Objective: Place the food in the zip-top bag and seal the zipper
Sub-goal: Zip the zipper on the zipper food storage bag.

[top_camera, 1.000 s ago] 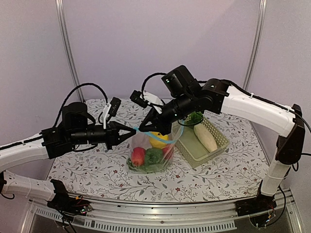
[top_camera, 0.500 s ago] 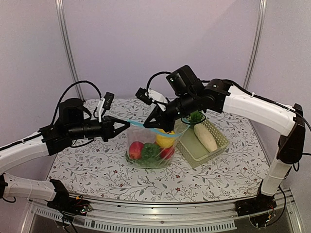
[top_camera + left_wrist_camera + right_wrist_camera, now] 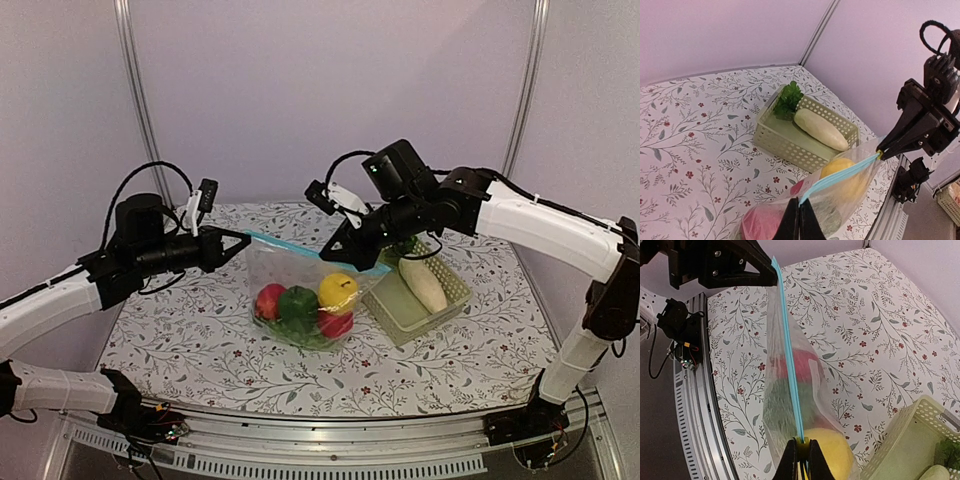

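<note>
- Pulling apart over the last second, the left pincer point(image 3: 244, 236) and the right pincer point(image 3: 326, 256) now have a clear gap between their tips, where before they nearly met.
- The thin light-blue zipper strip point(image 3: 285, 246) hung as a slack loop a second ago. It now runs in a straight, taut line from one pincer to the other.
- The floppy see-through zip-top bag point(image 3: 290, 272) hangs below that strip and is spread wider than before. Its loaded bottom hangs above the flower-printed surface point(image 3: 190, 340).
- Inside the bag, a red round toy piece point(image 3: 269, 300) sits to the left and a dark green toy piece point(image 3: 298, 303) in the middle. A yellow toy apple point(image 3: 338, 290) is on the right, with a second red piece point(image 3: 335, 323) under it.
- The left pincer's fingers are pressed together, pinching the left end of the zipper strip; its wrist view shows the strip leaving its tips.
- The right pincer's fingers are likewise pressed together, pinching the strip's right end, just above the apple.
- The pale green lattice plastic basket point(image 3: 456, 291) stands just right of the bag, where it was before. It holds a long white toy radish point(image 3: 423, 283) and a green leafy toy piece point(image 3: 403, 245).
</note>
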Controlling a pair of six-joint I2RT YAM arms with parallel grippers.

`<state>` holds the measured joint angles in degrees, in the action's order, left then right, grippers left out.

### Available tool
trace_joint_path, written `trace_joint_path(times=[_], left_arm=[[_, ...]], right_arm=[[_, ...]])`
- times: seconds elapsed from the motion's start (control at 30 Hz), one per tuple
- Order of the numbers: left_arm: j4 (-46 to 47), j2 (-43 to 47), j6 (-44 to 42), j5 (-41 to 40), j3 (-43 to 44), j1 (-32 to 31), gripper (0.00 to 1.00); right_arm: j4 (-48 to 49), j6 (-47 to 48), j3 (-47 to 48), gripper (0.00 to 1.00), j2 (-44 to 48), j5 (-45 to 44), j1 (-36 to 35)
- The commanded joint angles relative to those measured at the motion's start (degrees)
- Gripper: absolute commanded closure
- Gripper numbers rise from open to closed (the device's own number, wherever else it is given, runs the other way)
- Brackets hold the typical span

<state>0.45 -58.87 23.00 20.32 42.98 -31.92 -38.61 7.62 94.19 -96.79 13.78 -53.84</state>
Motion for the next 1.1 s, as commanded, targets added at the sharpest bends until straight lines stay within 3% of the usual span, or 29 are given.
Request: trace_joint_path(times=[0.0,0.4,0.9,0.93,0.97,1.0,1.03,1.07], left_arm=[[1.13,-0.66,1.11,-6.6,1.58,5.66,1.0],[3.63,-3.15,1.74,-5.34,1.4,11.15,1.0],[4.99,-6.42,0.9,-1.55,1.89,12.95,1.0],[5.07,-6.88,0.46,-0.27,2.21,12.97,1.0],[4.97,-7.4,-0.1,1.25,2.6,12.95,1.0],[4.67,-8.05,-0.73,2.58,3.14,12.97,0.89],[3.92,-8.52,-1.19,3.41,3.65,12.94,0.72],[3.17,-8.86,-1.62,3.53,4.21,12.97,0.48]], right_arm=[[-6.91,-2.3,-3.28,1.0,4.81,-5.1,1.72],[-6.82,-5.62,-9.2,1.0,9.96,-9.74,2.61],[-6.33,-6.79,-11.25,0.98,12.16,-10.0,3.21],[-6.04,-6.95,-11.04,0.92,12.09,-9.94,3.22],[-5.82,-7.19,-10.78,0.8,11.87,-9.82,3.22],[-5.34,-7.51,-10.52,0.55,11.75,-10.0,3.25],[-4.67,-9.06,-10.32,0.35,11.66,-10.25,3.22],[-3.91,-9.96,-10.08,0.17,11.66,-10.79,3.22]])
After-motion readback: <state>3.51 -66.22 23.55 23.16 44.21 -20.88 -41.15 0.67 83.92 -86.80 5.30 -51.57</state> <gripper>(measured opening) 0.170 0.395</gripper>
